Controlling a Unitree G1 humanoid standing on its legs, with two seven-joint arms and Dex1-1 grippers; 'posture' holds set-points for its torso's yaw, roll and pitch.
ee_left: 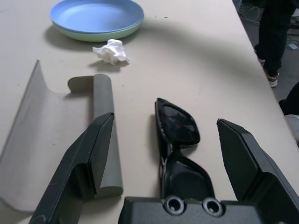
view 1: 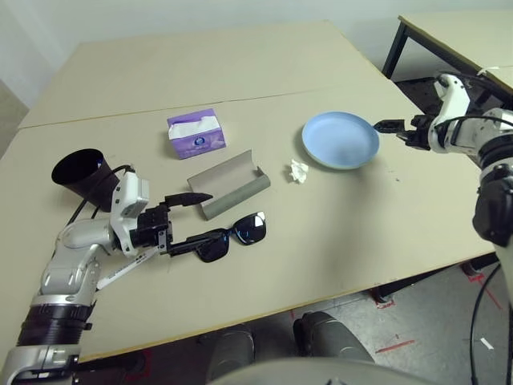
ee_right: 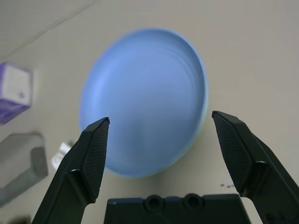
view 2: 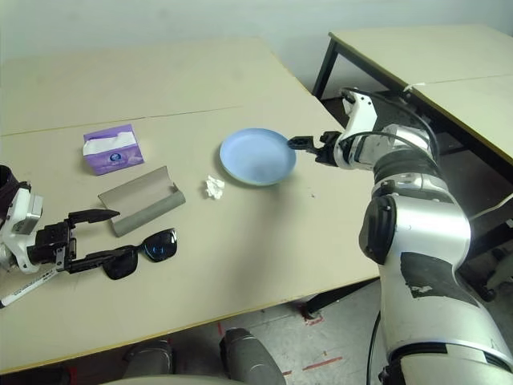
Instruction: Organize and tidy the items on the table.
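Straddling the black sunglasses (ee_left: 176, 140), our left gripper (view 1: 186, 218) stands with its jaws spread wide, one finger over the edge of the grey-green glasses case (view 1: 228, 184) and the other on the far side of the frame. The sunglasses lie folded on the table (view 1: 240, 72), just beside the open case, lenses toward us.

We judge them light and stiff but fragile: thin arms and glossy lenses that could slip or scratch under hard pads. The bridge, or the frame rim around one lens, looks like the safest hold, with gentle pressure. The case seems rigid, a curved shell lying open, and could slide if nudged.

Our right gripper (ee_right: 159, 154) hangs open too, just beside the near rim of the light blue plate (view 1: 341, 139), which sits stacked on a pale green plate (ee_left: 105, 35). Those look hard, smooth and slippery; the rim is the only place to pinch.

The crumpled white tissue (view 1: 299, 171) lies between case and plates, soft and nearly weightless. The purple tissue box (view 1: 195, 133) stands behind the case, and the black cup (view 1: 82, 172) sits by our left forearm.
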